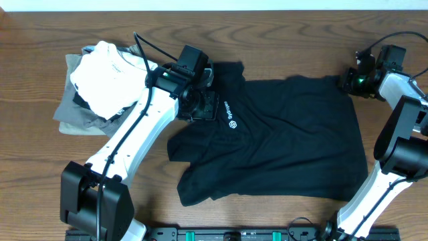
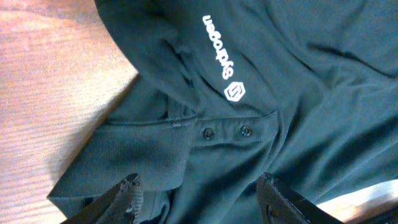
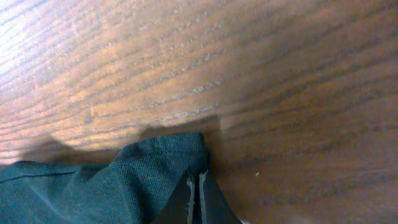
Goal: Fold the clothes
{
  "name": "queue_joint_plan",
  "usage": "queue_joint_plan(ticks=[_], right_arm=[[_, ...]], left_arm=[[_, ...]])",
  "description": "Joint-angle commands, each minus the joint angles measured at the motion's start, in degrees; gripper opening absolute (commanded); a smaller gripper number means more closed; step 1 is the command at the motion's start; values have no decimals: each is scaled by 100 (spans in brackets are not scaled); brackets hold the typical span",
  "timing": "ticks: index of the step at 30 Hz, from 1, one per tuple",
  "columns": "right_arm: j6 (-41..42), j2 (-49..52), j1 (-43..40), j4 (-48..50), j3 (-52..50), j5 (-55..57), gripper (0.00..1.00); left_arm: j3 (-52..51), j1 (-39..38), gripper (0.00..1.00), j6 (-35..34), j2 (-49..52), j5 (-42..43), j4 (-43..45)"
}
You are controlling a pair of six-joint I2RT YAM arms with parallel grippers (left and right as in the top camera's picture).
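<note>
The clothes, a black polo shirt (image 1: 287, 134), lie spread on the wooden table with the collar to the left and the white chest logo (image 1: 232, 124) facing up. My left gripper (image 1: 200, 100) hovers over the collar area, open. In the left wrist view its fingers straddle the collar and button placket (image 2: 224, 132) of the shirt (image 2: 298, 93) with nothing pinched. At the shirt's far right corner my right gripper (image 1: 351, 80) is shut. The right wrist view shows its tips (image 3: 198, 180) pressed together on the corner of the dark fabric (image 3: 124, 180).
A pile of folded garments sits at the left: a white one (image 1: 107, 67) on top of grey and olive ones (image 1: 73, 117). Bare wood table (image 3: 249, 74) lies beyond the shirt's right corner. The left arm crosses the shirt's left sleeve side.
</note>
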Motion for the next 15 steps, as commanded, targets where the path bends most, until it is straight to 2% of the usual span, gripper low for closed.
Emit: queue_joint_plan(ticks=[1, 8, 15], right_arm=[[39, -267, -179, 94, -22, 57, 1], [37, -1217, -715, 94, -22, 879, 1], [153, -1388, -1027, 2, -24, 879, 1]], left_arm=[[157, 31, 61, 79, -92, 48, 44], [157, 31, 67, 81, -92, 44, 332], [157, 31, 74, 503, -61, 37, 861]])
